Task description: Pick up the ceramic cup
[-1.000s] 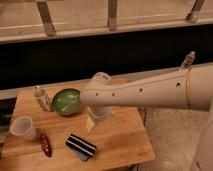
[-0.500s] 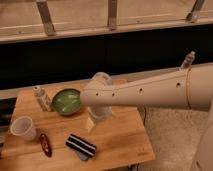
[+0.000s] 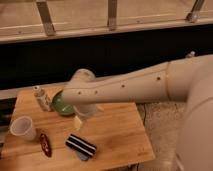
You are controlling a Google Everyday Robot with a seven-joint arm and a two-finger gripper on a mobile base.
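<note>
From where I stand, the claw (image 3: 80, 121) hangs over the middle of the wooden tabletop (image 3: 120, 136), pointing down, just in front of the green bowl (image 3: 59, 105). It is a pale stub under the bulky wrist, and I cannot tell whether it is open or closed; nothing seems to be in it. The thick cream arm (image 3: 131, 88) reaches in from the right, crossing above the back of the tabletop, and its wrist covers the right side of the green bowl.

Just below the claw, toward the front edge, lies a black packet with white stripes (image 3: 81, 145), flat and set at an angle. To the left of that is a small dark red oblong thing (image 3: 45, 144), also lying flat.

The ceramic cup (image 3: 23, 128) stands upright near the left edge of the tabletop, white and plain, mouth up, well apart from the claw and just up and left of the red thing. Behind it, near the back left corner, a slim whitish bottle (image 3: 42, 98) stands upright beside the green bowl.

Behind the tabletop runs a dark wall with a metal railing (image 3: 112, 15) above it.
</note>
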